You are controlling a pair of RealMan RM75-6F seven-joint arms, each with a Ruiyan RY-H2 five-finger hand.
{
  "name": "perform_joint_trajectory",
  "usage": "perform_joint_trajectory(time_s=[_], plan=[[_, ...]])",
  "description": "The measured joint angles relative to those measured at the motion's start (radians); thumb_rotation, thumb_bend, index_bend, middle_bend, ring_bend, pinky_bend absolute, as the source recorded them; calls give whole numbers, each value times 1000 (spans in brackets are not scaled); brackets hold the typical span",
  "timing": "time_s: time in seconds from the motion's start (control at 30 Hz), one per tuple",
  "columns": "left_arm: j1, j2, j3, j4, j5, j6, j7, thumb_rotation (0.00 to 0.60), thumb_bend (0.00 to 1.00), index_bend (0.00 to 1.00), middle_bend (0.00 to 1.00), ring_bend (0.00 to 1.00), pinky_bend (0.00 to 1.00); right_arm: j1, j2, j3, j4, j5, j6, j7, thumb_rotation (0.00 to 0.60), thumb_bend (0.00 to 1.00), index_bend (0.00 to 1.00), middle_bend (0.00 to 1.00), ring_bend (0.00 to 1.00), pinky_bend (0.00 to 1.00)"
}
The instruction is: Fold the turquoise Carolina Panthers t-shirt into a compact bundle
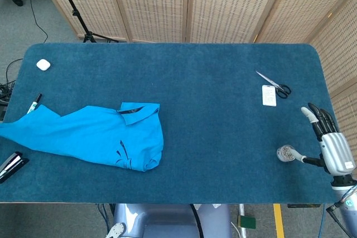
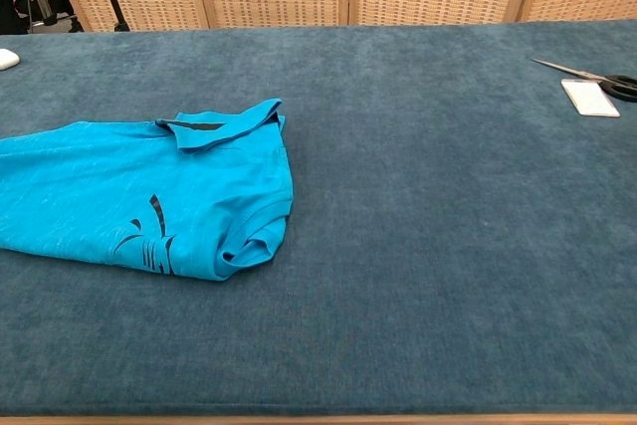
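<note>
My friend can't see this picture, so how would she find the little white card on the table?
Start at the big blue table and go to its right side, toward the far edge. There, the scissors lie with their black handles beside the small white card. It is the only flat white rectangle; the other white thing, far left, is a rounded lump.

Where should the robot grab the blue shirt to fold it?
Probably the shirt at its collar end, which lies flat and free on the table. Come from the right, where nothing blocks it; the right hand rests idle there.
</note>
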Motion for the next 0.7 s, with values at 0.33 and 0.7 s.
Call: perform_joint_trajectory(time_s=[0.33,0.7], plan=[[-3,5,-19,-79,71,328,-131,600,530,770,0,0,0,-3,7,1,-4,-4,7,13,600,0,0,0,0,0],[-85,63,-45,-550,185,508,67,600,530,771,0,0,0,-8,20,5,-6,-3,18,45,600,0,0,0,0,0]])
